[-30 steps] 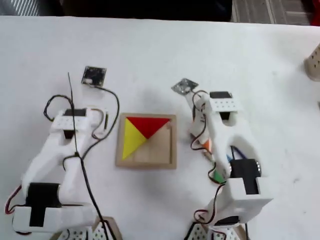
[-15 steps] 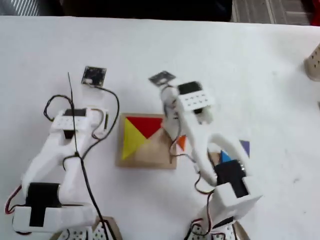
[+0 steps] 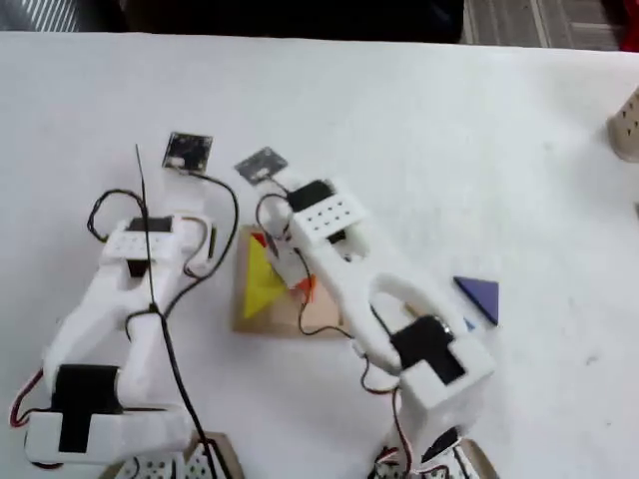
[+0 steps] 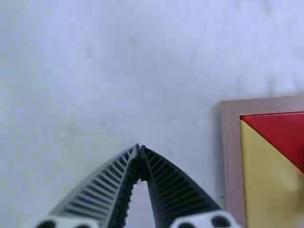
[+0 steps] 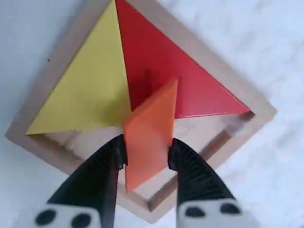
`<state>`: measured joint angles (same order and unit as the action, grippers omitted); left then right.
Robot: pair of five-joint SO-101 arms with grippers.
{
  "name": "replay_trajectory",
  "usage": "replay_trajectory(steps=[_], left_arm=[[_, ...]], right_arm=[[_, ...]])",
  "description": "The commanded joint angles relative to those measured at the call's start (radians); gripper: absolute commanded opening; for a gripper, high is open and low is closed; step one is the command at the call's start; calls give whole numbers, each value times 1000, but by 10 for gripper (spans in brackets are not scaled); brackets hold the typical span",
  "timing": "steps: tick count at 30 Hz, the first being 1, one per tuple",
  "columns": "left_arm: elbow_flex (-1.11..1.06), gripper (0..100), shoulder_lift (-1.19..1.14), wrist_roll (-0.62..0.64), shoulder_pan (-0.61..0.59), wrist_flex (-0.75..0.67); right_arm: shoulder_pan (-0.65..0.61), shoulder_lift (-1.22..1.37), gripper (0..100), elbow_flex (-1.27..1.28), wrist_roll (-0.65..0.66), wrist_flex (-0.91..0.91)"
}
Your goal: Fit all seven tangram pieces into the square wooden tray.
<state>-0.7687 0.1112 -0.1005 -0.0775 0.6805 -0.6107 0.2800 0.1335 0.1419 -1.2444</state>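
Note:
The square wooden tray (image 3: 245,317) lies mid-table and holds a yellow triangle (image 3: 262,280) and a red triangle (image 3: 259,239). My right gripper (image 5: 147,145) is shut on an orange piece (image 5: 152,118), held with its flat face to the wrist camera just above the tray (image 5: 256,111), over the seam between the yellow triangle (image 5: 90,99) and the red triangle (image 5: 166,71). In the high view the orange piece (image 3: 305,289) hangs under the right arm, which covers much of the tray. My left gripper (image 4: 139,151) is shut on nothing, over bare table beside the tray's edge (image 4: 229,142).
A purple triangle (image 3: 479,296) lies on the table right of the right arm, with a sliver of a blue piece (image 3: 469,324) beside the arm. A small dark board (image 3: 187,152) sits behind the left arm. A perforated object (image 3: 627,125) stands at the far right edge.
The right arm has swung left from the loose pieces to above the tray, carrying the orange piece. This uncovered the purple triangle. The left arm has stayed still.

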Motion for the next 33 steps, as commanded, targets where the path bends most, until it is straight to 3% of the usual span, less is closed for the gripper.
replay_trajectory(steps=[1,7,10,16,21,23,27,33], left_arm=[[8,28,47,-9,-8,-9],[8,28,45,-9,-5,-9],[8,28,45,-9,-7,-9],[8,28,44,-9,-2,-9],[8,24,47,-8,22,-6],[8,24,50,-8,62,26],[15,24,51,-8,131,77],[11,24,51,-6,142,77]], right_arm=[[-13,39,46,-72,-2,5],[-12,21,218,-269,0,-191],[-5,-4,256,-331,0,-272],[4,-4,228,-341,81,-349],[148,-59,19,-316,83,-390],[217,-101,32,-255,83,-384],[328,-222,19,-41,83,-271],[453,-470,19,359,83,-25]])
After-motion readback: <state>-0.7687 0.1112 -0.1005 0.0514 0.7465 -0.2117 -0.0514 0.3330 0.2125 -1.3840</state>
